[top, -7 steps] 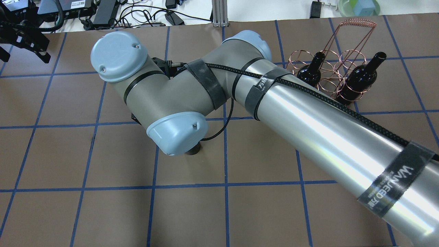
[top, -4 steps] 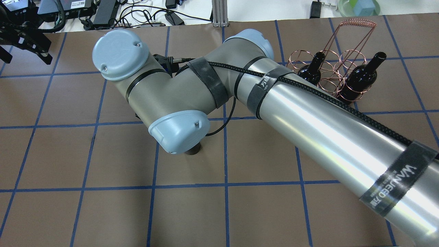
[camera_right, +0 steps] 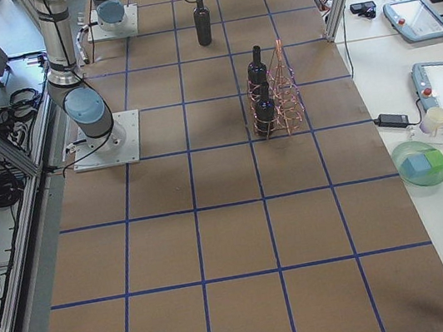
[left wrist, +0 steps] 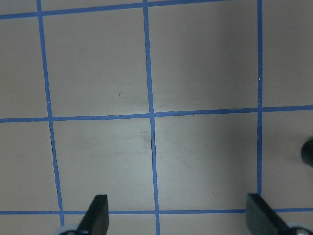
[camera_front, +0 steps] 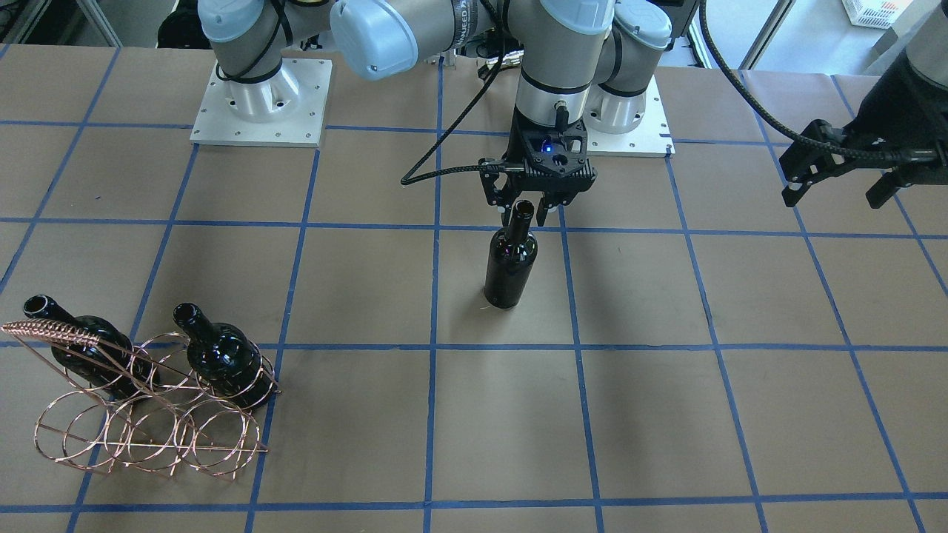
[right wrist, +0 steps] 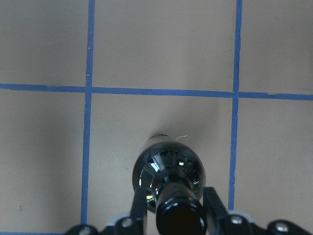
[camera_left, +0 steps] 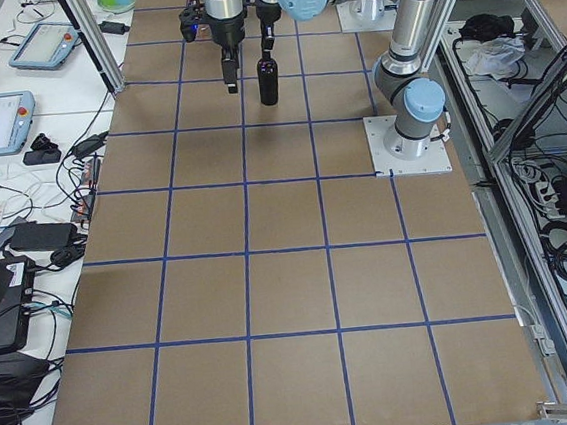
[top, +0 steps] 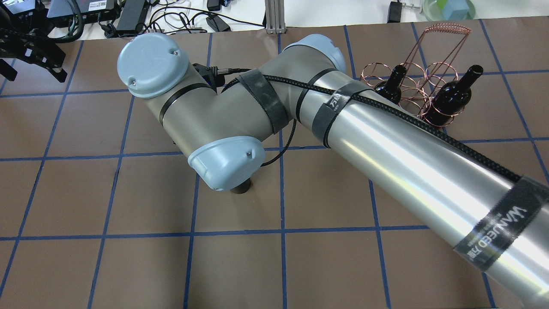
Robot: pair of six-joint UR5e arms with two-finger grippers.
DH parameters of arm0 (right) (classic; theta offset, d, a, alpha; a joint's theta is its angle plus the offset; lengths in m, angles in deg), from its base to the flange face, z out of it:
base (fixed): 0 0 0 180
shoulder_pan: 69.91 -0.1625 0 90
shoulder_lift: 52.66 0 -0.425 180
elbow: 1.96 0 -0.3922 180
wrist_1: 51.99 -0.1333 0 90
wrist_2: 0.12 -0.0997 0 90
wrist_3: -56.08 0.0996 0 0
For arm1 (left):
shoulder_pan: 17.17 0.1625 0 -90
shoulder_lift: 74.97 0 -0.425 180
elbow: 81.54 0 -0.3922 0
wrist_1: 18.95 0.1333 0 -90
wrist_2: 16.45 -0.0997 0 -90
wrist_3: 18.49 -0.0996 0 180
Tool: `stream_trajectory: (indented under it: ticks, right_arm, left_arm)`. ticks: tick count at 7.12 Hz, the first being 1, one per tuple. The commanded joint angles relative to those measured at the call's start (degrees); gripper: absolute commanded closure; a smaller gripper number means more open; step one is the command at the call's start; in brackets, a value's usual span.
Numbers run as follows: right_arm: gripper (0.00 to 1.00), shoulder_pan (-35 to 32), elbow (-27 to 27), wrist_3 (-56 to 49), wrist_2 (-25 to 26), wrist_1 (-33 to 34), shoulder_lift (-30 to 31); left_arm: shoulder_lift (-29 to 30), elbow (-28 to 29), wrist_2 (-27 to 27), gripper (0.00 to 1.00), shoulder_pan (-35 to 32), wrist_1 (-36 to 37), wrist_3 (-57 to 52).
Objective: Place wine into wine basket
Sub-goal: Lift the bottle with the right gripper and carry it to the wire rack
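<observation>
Right gripper [camera_front: 526, 219]: jaws parted, fingers [right wrist: 139, 205] flanking the neck of the upright wine [camera_front: 509, 266] at mid-table, well apart from the wine basket [camera_front: 152, 437]. Over the past second the right arm shifted slightly; the bottle's base has not moved. Left gripper [camera_front: 831, 194]: spread wide, empty

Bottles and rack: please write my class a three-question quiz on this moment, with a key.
1. True or false: the rack holds three bottles.
2. The loose bottle is: A) lying on its side; B) upright on the table, neck between the right gripper's fingers; C) in the rack.
3. Fill in: the left gripper is ___ and empty.
Key: 1 false, it holds two bottles; 2 B; 3 open.
</observation>
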Motion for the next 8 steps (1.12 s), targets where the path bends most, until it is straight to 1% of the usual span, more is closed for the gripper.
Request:
stream_trajectory:
  ticks: [1,2,3,4,5,6,7,8]
  right_arm:
    - [0.76,0.17,0.03,-0.18,-0.55,-0.1,0.09]
    - [0.84,0.43,-0.06,-0.18,-0.47,-0.19,0.09]
    - [0.84,0.78,-0.06,-0.26,-0.47,-0.28,0.36]
    - [0.84,1.91,-0.06,0.35,-0.64,-0.8,2.01]
    - [0.85,4.53,0.03,0.09,-1.51,-3.41,4.2]
    - [0.89,7.43,0.03,-2.0,-1.43,-7.79,6.57]
    - [0.89,10.68,0.12,-6.11,-1.17,-10.71,9.12]
    - [0.9,15.76,0.12,-8.94,-1.17,-13.17,11.76]
  left_arm:
    - [0.0,-0.02,0.06,0.0,0.0,0.0,0.0]
    - [0.0,-0.02,0.06,0.0,0.0,0.0,0.0]
    - [0.0,-0.02,0.06,0.0,0.0,0.0,0.0]
    - [0.0,-0.02,0.06,0.0,-0.09,0.0,0.0]
    - [0.0,-0.11,0.06,0.0,-0.09,0.0,0.0]
    - [0.0,-0.11,0.15,0.0,-0.09,0.0,0.0]
    - [0.0,-0.02,0.23,0.0,-0.18,0.0,0.0]
    - [0.0,-0.11,0.24,0.0,-0.35,0.0,0.0]
